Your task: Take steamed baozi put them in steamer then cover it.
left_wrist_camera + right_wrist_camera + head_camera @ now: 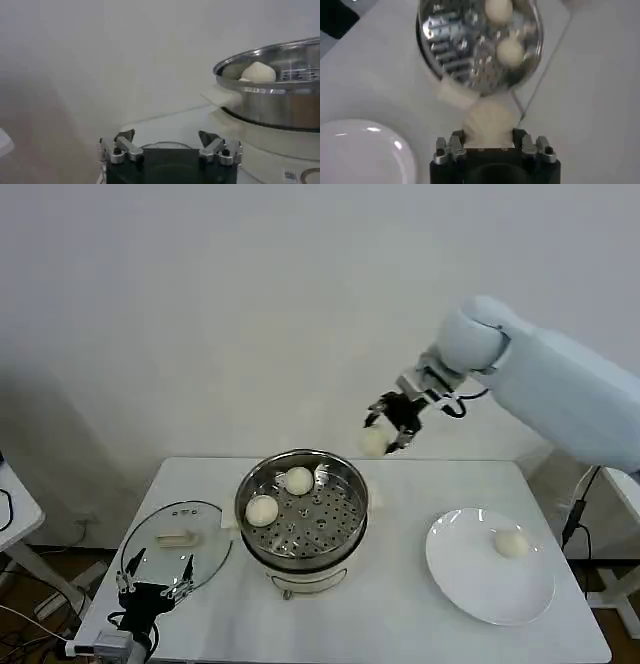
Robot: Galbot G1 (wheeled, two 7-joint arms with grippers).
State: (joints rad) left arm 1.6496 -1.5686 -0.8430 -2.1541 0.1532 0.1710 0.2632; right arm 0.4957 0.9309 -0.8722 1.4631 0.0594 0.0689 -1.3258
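Observation:
The shiny steamer (300,559) stands mid-table with two baozi (262,510) (299,480) on its perforated tray. My right gripper (385,429) hangs in the air just past the steamer's far right rim, shut on a third baozi (489,122). One more baozi (511,544) lies on the white plate (480,589). The glass cover (178,544) lies flat on the table left of the steamer. My left gripper (155,589) rests open at the cover's near edge, its jaws wide apart and nothing between them. From the left wrist I see the steamer (280,100) close by with a baozi (258,72) inside.
The white table (400,624) has bare room in front of the steamer and between steamer and plate. A plain wall stands behind. Small side tables show at both edges of the head view.

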